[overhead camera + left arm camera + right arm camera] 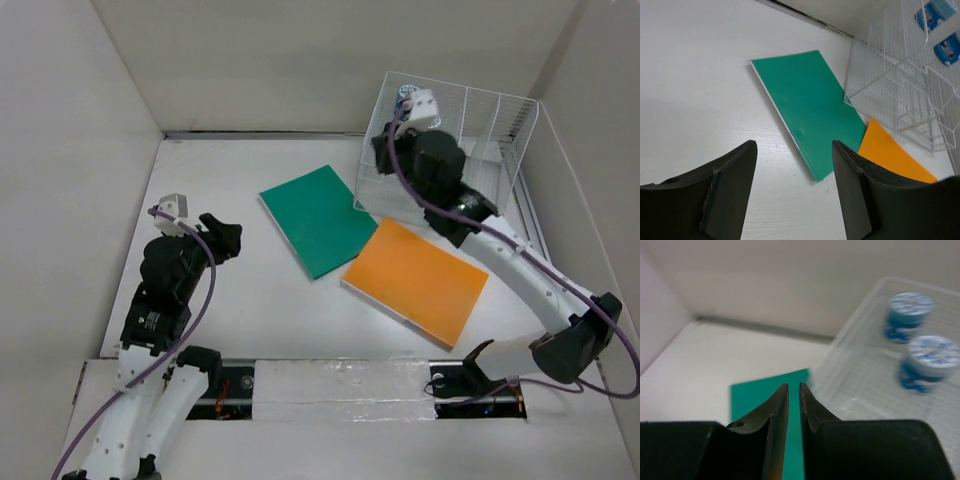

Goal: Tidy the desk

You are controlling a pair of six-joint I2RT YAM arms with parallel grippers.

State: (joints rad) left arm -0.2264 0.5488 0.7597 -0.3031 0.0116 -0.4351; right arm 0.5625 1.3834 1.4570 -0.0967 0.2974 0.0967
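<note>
the desk (250,300) – a flat white tabletop – filled the space between beige wall panels (300,60), stretching away from the arm bases. near its middle lay a green sheet (318,220), its near-right corner meeting an orange sheet (417,280); whether they overlapped could not be told. a clear wire-mesh organizer rack (490,130) stood at the far right corner, just beside both sheets, with two blue-and-white tubs (907,315) in it. the left gripper (793,146) hung over bare desk on the left, fingers spread wide, holding nothing. the right gripper (793,386) hovered at the rack's left end – fingers nearly together, only a slit between, nothing held.
</note>
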